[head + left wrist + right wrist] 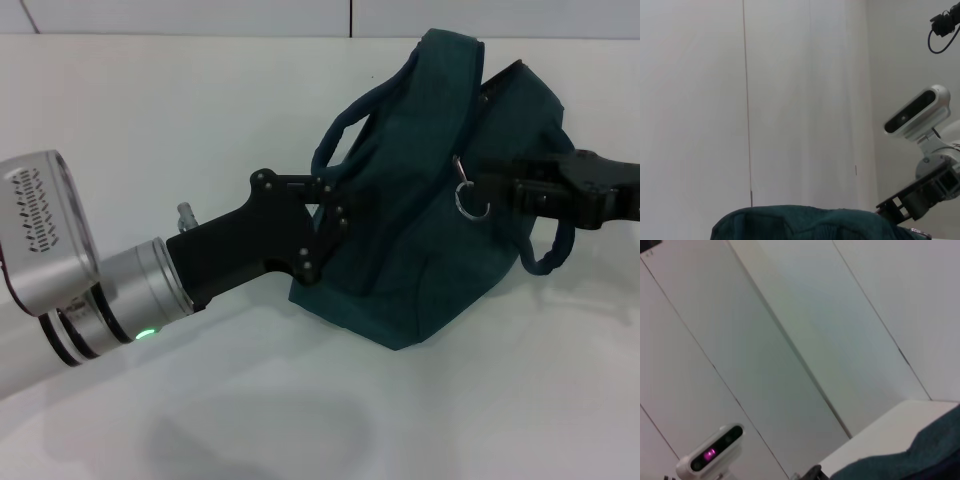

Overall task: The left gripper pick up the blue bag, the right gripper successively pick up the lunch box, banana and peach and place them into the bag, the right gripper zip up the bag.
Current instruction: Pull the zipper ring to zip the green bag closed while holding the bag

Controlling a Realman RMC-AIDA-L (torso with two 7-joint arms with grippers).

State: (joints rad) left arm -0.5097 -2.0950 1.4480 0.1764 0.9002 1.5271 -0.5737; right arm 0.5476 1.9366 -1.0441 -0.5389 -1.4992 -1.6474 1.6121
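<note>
Blue bag (420,200) standing on the white desk (150,130), near the far edge and somewhat to the right of the middle, its long axis running from the far edge toward the near edge, slightly slanted. Top closed, fabric folded and humped, one loop handle (345,125) arching on the left side and another (550,255) hanging on the right. Metal zipper pull ring (470,200) dangling on the right part of the bag.

Left gripper (330,215) reaching in from the near left, jaws pressed against the left flank of the bag at the handle; clamped on fabric or only touching, cannot tell. Small green light (146,333) glowing on the silver wrist.

Right gripper (500,188) coming in from the right edge, tip just at the zipper pull; jaws together or apart, cannot tell.

Wide bare desk surface to the left of the bag and all along the near edge; little room between bag and far edge. No readable writing or label seen anywhere.

In the left wrist view only the top of the bag, with wall panels behind it and a white camera head (917,115) at the side.
</note>
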